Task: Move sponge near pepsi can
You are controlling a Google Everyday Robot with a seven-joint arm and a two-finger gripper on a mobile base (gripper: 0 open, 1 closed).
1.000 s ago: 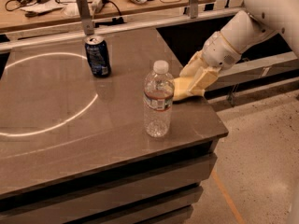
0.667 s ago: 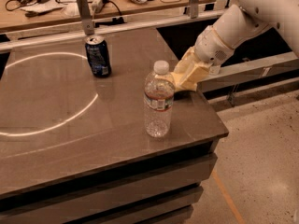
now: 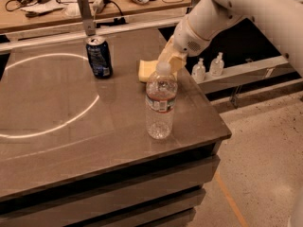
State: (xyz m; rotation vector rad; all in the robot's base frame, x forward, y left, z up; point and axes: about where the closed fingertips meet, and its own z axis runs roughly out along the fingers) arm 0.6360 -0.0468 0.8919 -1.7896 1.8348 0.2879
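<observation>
The pale yellow sponge (image 3: 146,70) is low over or on the dark table (image 3: 61,126), a short way right of the dark blue pepsi can (image 3: 99,57), which stands upright at the back of the table. My gripper (image 3: 166,62) reaches in from the upper right and is shut on the sponge's right end. The cap of the water bottle hides part of the grip. I cannot tell whether the sponge touches the tabletop.
A clear water bottle (image 3: 160,101) with a white cap stands in front of the sponge, near the table's right edge. A metal post (image 3: 85,14) and a cluttered workbench (image 3: 57,8) are behind. Two small bottles (image 3: 208,68) sit on a shelf at the right.
My gripper has carried the sponge left from the table's right edge, past the water bottle, toward the pepsi can. The can and the bottle have not moved.
</observation>
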